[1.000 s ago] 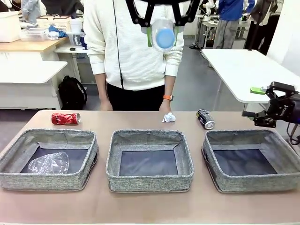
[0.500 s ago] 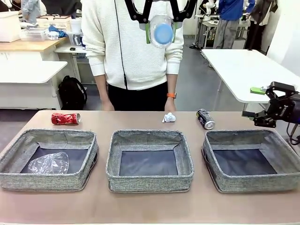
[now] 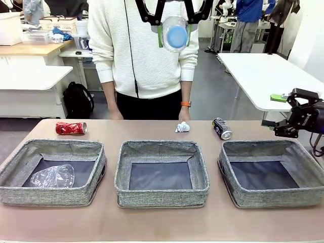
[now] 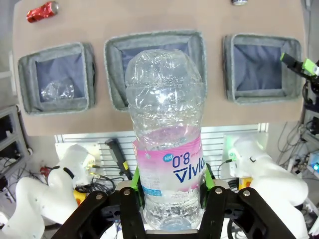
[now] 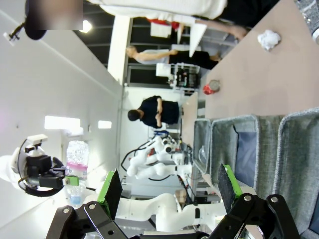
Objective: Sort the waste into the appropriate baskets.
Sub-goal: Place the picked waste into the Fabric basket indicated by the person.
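High over the table, my left gripper (image 3: 174, 31) is shut on a clear plastic bottle (image 4: 167, 149) with a pink label, its blue cap (image 3: 176, 36) facing the front camera. In the left wrist view the bottle hangs above the middle basket (image 4: 113, 74). Three grey baskets stand in a row: left (image 3: 20, 157), middle (image 3: 161, 148), right (image 3: 268, 147). A crushed clear bottle (image 3: 52, 176) lies in the left one. Behind them lie a red can (image 3: 71, 128), a white paper wad (image 3: 182, 127) and a black can (image 3: 222, 128). My right gripper (image 3: 276, 111) stands open beside the right basket, nothing between its fingers.
A person in a white sweater (image 3: 144, 50) stands at the far edge, hands hanging near the table. Other tables (image 3: 263, 71) and people fill the room behind. Bare tabletop (image 3: 162, 223) runs along the near edge.
My left gripper has stayed still with the bottle. The person has shifted a little. The right arm has not moved.
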{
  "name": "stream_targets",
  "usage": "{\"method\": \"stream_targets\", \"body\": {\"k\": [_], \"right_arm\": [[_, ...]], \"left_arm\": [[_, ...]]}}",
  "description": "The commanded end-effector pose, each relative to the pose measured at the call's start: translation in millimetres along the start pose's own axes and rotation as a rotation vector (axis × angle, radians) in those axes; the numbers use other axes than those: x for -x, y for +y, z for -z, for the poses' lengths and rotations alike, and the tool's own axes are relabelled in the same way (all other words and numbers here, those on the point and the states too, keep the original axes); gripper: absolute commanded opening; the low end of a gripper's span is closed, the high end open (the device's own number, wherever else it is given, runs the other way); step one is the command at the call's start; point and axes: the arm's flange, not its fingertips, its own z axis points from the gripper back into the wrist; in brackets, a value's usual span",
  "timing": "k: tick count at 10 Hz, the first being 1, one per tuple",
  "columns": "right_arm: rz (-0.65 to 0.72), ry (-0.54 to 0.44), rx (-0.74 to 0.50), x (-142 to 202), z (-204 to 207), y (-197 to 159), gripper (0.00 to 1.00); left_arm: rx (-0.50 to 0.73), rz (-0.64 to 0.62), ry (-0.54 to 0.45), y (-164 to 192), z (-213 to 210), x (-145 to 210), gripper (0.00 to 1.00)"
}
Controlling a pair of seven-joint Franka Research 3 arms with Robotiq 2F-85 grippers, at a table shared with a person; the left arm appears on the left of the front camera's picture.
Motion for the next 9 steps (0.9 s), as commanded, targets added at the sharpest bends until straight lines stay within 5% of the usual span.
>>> {"method": "stream_targets", "body": {"k": [1,9], "right_arm": [[0.02,-0.007,-0.011,-0.6,0.4,5.1,1.0],[0.02,-0.007,-0.011,-0.6,0.4,5.1,1.0]], "left_arm": [[0.003,-0.002,-0.005,0.1,-1.8,0.9,0.48],[0.003,-0.002,-0.005,0.1,-1.8,0.9,0.48]]}}
